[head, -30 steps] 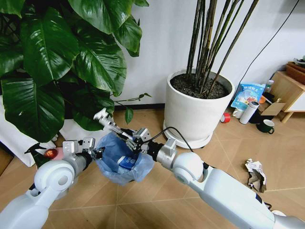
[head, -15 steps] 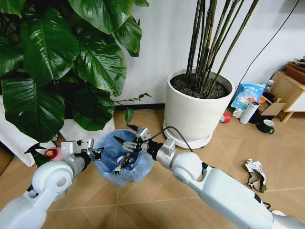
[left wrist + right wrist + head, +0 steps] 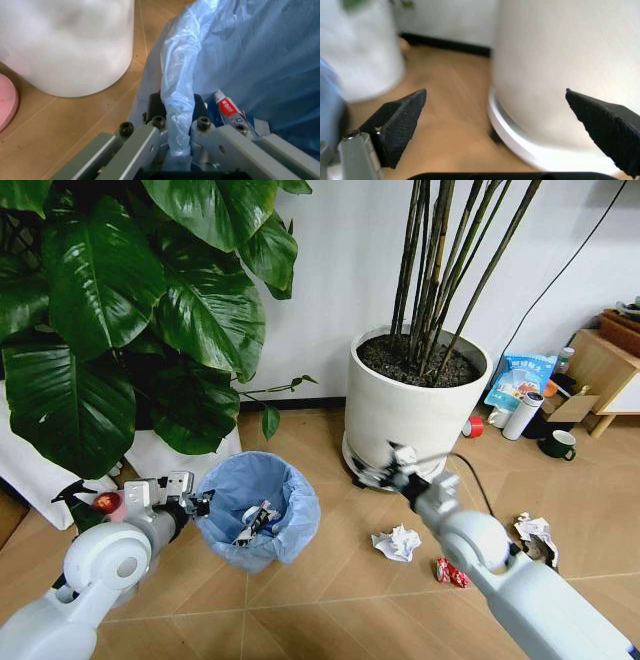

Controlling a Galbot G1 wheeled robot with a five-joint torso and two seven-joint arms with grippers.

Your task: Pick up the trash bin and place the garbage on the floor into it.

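The trash bin [image 3: 258,510], lined with a light blue bag, is held just above the floor [image 3: 330,590]. My left gripper [image 3: 190,502] is shut on its rim, and in the left wrist view this gripper [image 3: 177,112] clamps the folded bag [image 3: 250,56]. Wrappers [image 3: 255,522] lie inside the bin, one of them red and white [image 3: 227,108]. My right gripper [image 3: 385,467] hovers open and empty beside the base of the big white pot, its black pads [image 3: 400,123] far apart. Garbage on the floor: a white paper wad [image 3: 397,542], a red scrap [image 3: 450,572] and a crumpled piece [image 3: 535,532].
The big white pot [image 3: 415,405] with tall stems stands close behind my right gripper. A large-leaved plant [image 3: 120,310] and its white pot [image 3: 65,45] crowd the bin's left. A red tape roll [image 3: 474,426], a mug [image 3: 558,444] and wooden furniture [image 3: 605,365] are at the right.
My right gripper has come out of the bin and swung right to the white pot's base, leaving the wrapper inside. The bin and my left gripper held still.
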